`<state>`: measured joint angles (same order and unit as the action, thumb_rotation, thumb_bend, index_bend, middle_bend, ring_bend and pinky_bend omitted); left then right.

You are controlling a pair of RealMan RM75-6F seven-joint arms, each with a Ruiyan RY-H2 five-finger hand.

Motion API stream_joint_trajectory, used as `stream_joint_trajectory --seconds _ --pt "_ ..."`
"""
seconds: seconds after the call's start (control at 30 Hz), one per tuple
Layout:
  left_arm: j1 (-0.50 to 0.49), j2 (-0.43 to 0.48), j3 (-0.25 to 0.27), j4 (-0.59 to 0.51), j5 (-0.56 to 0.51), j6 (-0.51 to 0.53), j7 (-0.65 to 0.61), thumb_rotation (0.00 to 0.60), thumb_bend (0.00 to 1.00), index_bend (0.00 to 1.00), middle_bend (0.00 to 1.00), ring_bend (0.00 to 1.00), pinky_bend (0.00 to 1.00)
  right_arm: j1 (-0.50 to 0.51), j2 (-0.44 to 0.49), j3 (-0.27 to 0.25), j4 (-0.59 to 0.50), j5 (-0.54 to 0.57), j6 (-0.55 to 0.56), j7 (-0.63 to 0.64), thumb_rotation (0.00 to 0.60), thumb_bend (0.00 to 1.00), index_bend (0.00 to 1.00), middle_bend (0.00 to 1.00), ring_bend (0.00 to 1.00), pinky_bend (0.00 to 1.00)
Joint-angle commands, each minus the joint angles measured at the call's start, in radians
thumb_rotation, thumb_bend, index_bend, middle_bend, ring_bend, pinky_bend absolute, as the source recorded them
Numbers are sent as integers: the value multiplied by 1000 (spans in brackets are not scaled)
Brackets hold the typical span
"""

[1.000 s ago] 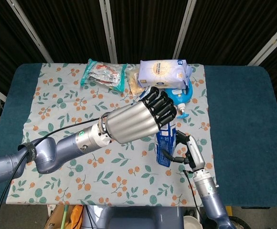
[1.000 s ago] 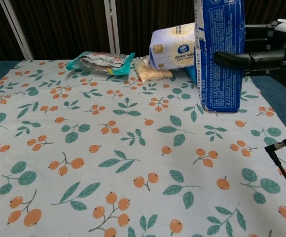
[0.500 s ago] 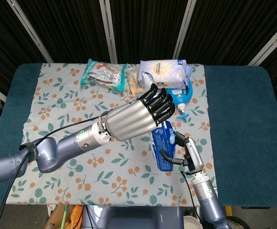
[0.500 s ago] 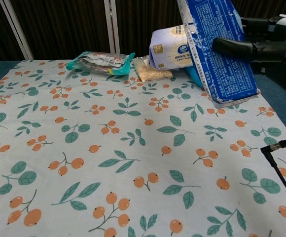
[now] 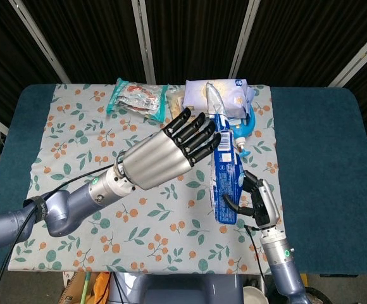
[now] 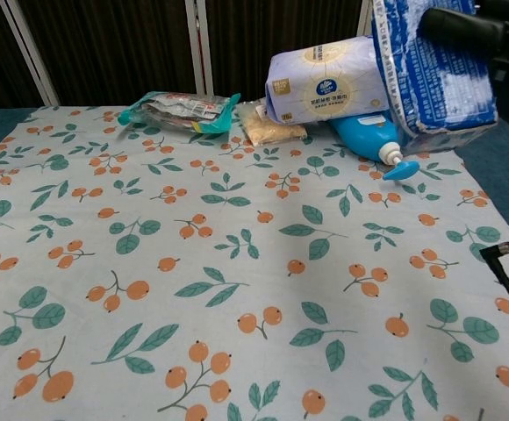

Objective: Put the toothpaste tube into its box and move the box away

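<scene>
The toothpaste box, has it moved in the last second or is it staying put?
Yes. In the head view the toothpaste box, held by the right hand, has swung from short and steep to stretching toward the tissue pack, its far end now overlapping it.

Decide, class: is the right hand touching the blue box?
Touching. In the head view the right hand curls its dark fingers around the lower end of the blue box and holds it above the cloth.

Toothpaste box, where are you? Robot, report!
Right hand holds box up off the table, tube end poking from its top. Left hand open beside it. Pump bottle and tissue pack lie behind.
</scene>
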<state>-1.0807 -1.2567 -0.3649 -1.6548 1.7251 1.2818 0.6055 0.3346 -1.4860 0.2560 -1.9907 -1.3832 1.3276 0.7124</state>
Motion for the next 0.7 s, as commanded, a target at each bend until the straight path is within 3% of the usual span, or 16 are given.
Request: stream_joint_trajectory --seconds 0.03,0.43,0.7 --pt "64 18 14 -39 8 80 -41 600 128 270 285 289 342 -9 -4 16 2 -17 27 38 600 391 577 575 566 602" --pt "224 31 89 -54 -92 149 -129 600 128 259 281 289 342 -11 -4 33 -10 -106 86 73 600 390 577 575 566 602" --pt "361 15 151 -8 -97 277 -232 600 128 257 278 289 342 -23 17 81 -38 -154 168 135 600 391 577 575 566 622"
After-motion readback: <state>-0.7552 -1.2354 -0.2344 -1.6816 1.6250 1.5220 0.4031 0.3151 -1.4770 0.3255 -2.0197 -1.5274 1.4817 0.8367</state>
